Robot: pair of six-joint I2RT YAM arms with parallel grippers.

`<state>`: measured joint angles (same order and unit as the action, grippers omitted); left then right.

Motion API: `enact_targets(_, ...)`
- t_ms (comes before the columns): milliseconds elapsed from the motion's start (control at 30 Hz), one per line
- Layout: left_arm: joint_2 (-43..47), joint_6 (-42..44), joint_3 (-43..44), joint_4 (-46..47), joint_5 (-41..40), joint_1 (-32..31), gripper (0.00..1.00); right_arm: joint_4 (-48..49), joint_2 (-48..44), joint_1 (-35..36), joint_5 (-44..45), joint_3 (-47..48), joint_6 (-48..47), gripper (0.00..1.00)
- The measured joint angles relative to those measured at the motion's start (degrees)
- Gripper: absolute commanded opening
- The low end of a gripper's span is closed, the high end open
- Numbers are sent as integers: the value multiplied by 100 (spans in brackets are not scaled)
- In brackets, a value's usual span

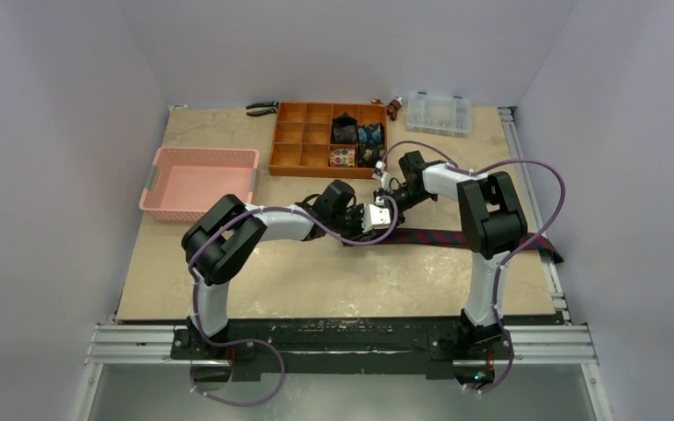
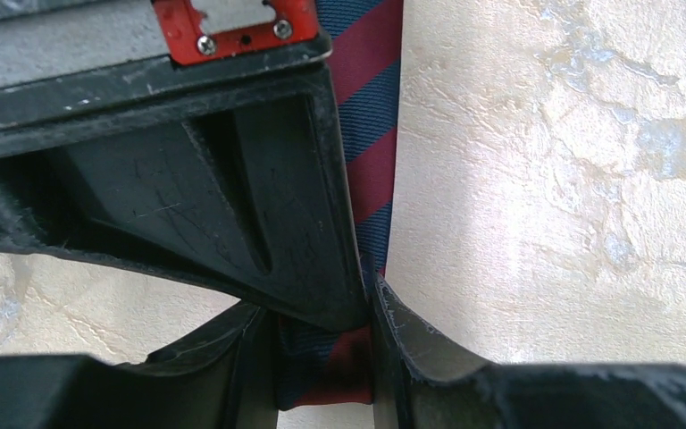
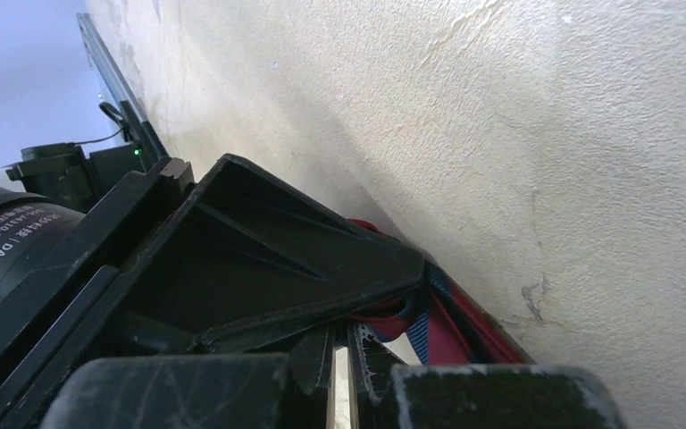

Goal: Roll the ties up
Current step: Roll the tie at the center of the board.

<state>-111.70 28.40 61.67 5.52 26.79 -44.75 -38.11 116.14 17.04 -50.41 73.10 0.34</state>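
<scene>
While overhead hides grips, wrist views show left jaws clamping striped tie (image 2: 371, 170), right jaws together.

The left tool (image 2: 326, 357) is seen clamped on the navy-and-red striped tie (image 2: 368, 134), with the fabric pinched between the black fingers (image 2: 232, 206). The rest of it is laid flat and pretty straight across the beige desk (image 2: 554, 223).

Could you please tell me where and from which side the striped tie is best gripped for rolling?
I'd grip the striped tie at the end near the middle of the table, from above, fingers straddling its width. It lies flat and straight, so only that end can be pinched and turned over; the left gripper clamps there.
</scene>
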Motion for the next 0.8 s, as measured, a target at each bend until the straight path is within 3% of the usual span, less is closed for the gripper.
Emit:
enact_targets(167, -4, 63, 0, -37, 251, 72, 38, -83, 103, -13, -33, 35, -48, 0)
enact_targets(367, -107, 72, 76, -120, 710, 223, 41, -164, 315, -72, -188, 39, -52, 0)
enact_targets(567, -186, 74, 138, -157, 951, 280, 59, -343, 468, -111, -264, 127, -55, 0)
enact_targets(800, -85, -369, -507, 966, 1355, 494, 60, -487, 542, -142, -262, 155, -74, 0)
